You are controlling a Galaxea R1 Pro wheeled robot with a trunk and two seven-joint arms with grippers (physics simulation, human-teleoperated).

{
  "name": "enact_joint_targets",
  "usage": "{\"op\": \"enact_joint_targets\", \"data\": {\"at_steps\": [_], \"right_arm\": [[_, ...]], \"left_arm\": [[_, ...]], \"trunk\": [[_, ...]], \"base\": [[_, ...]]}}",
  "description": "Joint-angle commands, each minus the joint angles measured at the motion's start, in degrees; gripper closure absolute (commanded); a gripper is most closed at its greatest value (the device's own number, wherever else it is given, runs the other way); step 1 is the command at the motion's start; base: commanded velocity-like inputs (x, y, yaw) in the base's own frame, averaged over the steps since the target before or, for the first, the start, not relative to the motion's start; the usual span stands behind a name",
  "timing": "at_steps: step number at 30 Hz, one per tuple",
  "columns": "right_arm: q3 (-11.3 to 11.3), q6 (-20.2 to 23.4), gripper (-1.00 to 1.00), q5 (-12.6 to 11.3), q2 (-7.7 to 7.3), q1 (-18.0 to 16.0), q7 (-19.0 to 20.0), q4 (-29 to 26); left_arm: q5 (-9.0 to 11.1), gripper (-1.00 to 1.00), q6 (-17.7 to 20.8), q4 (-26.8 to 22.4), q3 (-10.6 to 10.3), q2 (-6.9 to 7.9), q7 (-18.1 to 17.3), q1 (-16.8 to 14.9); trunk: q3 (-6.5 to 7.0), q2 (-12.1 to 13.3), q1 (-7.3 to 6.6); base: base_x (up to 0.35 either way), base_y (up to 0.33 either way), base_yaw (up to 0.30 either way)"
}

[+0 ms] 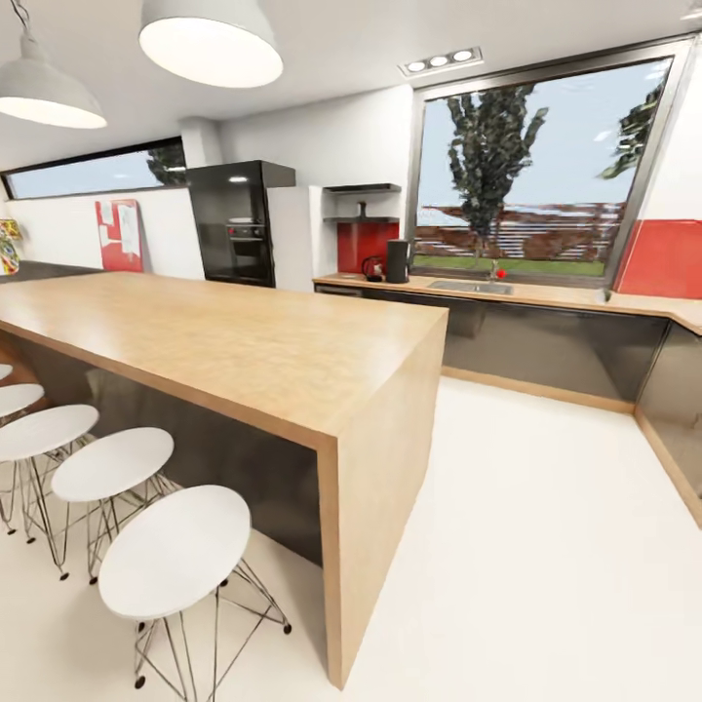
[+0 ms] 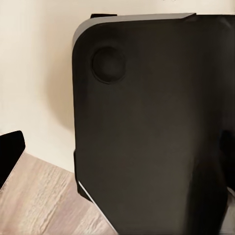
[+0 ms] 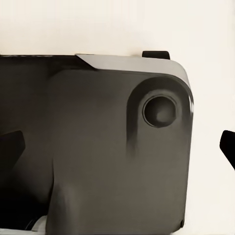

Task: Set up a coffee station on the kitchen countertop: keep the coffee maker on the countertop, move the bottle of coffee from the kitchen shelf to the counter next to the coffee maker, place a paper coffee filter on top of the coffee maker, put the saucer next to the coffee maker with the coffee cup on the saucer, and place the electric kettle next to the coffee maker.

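Far off: coffee maker (image 1: 398, 260) on countertop (image 1: 546, 295).

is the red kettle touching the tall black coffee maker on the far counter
Cannot tell. The head view shows the red kettle beside the tall black coffee maker, too small for any gap.

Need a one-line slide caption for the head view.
Kitchen overview: wooden island with white stools, coffee maker and kettle on far counter by window.

A light wood grain is shown on the island desk (image 1: 224, 341), white on the stools (image 1: 174, 551) beside it. Beyond the desk, a black oven unit (image 1: 239, 224), red wall panels (image 1: 663, 258) and a black coffee maker (image 1: 398, 260) are seen.
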Motion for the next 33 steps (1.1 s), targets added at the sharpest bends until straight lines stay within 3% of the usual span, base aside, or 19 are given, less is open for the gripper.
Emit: {"op": "enact_joint_targets", "data": {"at_steps": [1,33], "right_arm": [[0.0,0.0,-1.00,0.0,0.01,0.0,0.0,0.0],[0.0,0.0,-1.00,0.0,0.01,0.0,0.0,0.1]], "left_arm": [[0.1,-1.00,-0.1,0.0,0.0,-0.02,0.0,0.0],[0.1,-1.00,-0.1,0.0,0.0,0.03,0.0,0.0]], "trunk": [[0.13,0.4,-0.23],[5.87,13.2,-7.26]], "base": [[0.000,0.000,-0.265],[0.000,0.000,-0.265]]}}
